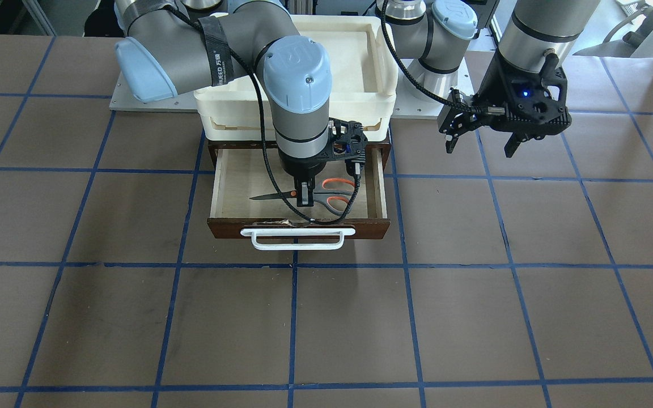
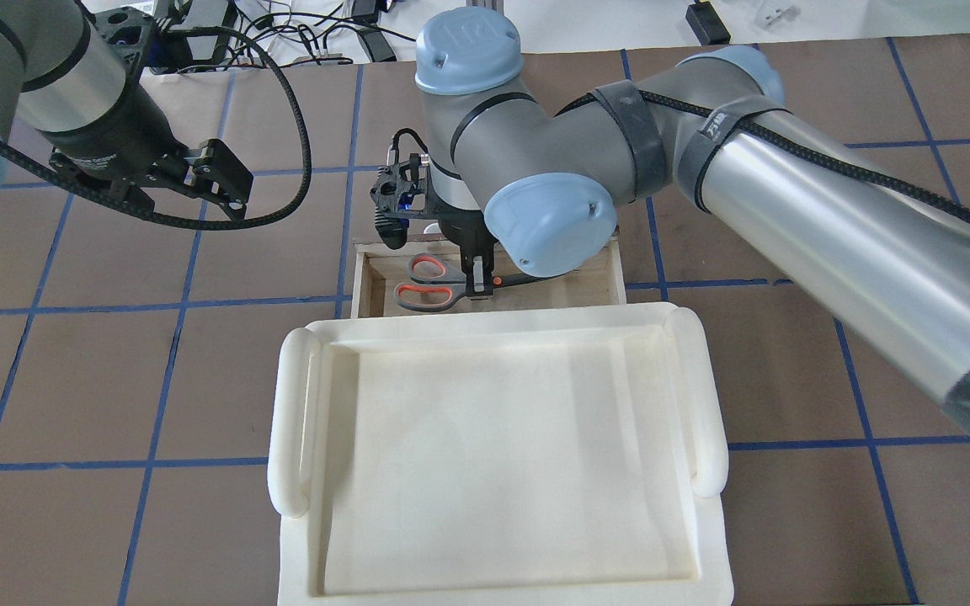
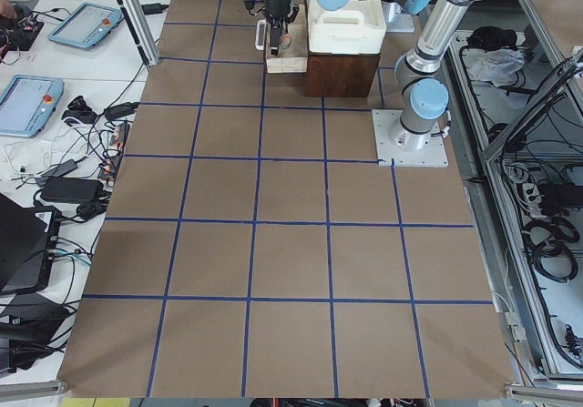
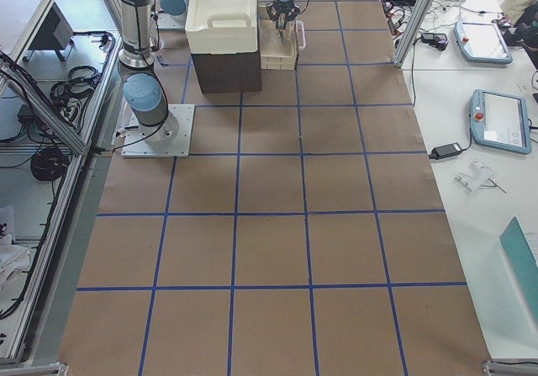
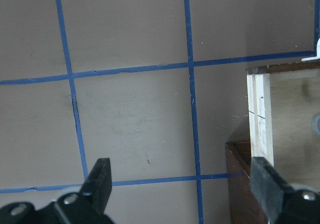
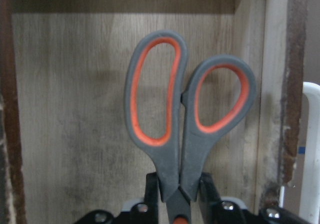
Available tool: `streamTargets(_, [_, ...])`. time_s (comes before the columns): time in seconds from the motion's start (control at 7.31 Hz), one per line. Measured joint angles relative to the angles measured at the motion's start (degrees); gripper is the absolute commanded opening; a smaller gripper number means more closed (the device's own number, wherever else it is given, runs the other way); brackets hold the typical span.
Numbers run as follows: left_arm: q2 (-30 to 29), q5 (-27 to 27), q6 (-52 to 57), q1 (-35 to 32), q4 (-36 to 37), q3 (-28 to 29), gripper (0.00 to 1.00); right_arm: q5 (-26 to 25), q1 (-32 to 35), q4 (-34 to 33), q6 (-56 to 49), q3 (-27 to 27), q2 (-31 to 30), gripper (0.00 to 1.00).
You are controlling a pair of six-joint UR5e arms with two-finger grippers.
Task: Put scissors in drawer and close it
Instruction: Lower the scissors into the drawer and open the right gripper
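Right gripper (image 6: 179, 190): fingers pressed in on the scissors (image 6: 174, 159) just below the handle loops, at the pivot. Loops are grey with orange-red lining.

Scissors sit inside the drawer (image 1: 236, 187), low over its pale plywood floor. Whether they touch the floor cannot be told. In the front view the blades point toward the robot's right and the loops toward its left.

Drawer is pulled out. Dark brown front with a white bar handle (image 1: 298, 246) faces away from the robot. It slides from a dark brown cabinet (image 3: 342, 75) with a cream tray (image 2: 291, 421) on top.

Left gripper (image 1: 479, 148): fingers spread wide, nothing between them. It hangs above the bare table on the robot's left of the drawer, apart from it. Its wrist view looks down past the drawer's side wall.

Surface: brown table (image 1: 474, 317) marked in squares by blue tape lines. Each arm's base stands on a white plate (image 3: 410, 157) fixed to the table.

Room: white benches run along the far side of the table, carrying teach pendants (image 3: 27, 102), loose cables and power bricks. Aluminium posts (image 4: 408, 23) stand at the table edge. Cable bundles lie behind the robot.
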Motion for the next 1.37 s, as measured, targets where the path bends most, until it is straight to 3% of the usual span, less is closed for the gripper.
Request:
streamTargets(0.14, [-0.01,-0.06,0.03,0.07,0.04,0.0,1.0,0.1,0.0,0.01,-0.02,0.03,0.4,0.07])
streamTargets(0.41, [0.07,-0.21,0.77,0.98,0.19,0.12,1.0,0.15,0.0,0.01,-0.04,0.37,0.84,0.24])
streamTargets(0.55, [0.19,-0.21,1.35,1.77,0.19,0.17,1.0,0.12,0.0,-0.03,-0.04,0.67,0.85,0.73])
streamTargets(0.68, [0.28,-0.28,1.8,2.24,0.18,0.17,1.0,0.12,0.0,-0.07,0.01,0.84,0.86,1.0])
streamTargets(1.37, [0.21,-0.71,1.16,2.03,-0.05,0.1,1.0,-0.48,0.0,-0.15,0.39,0.93,0.41,1.0])
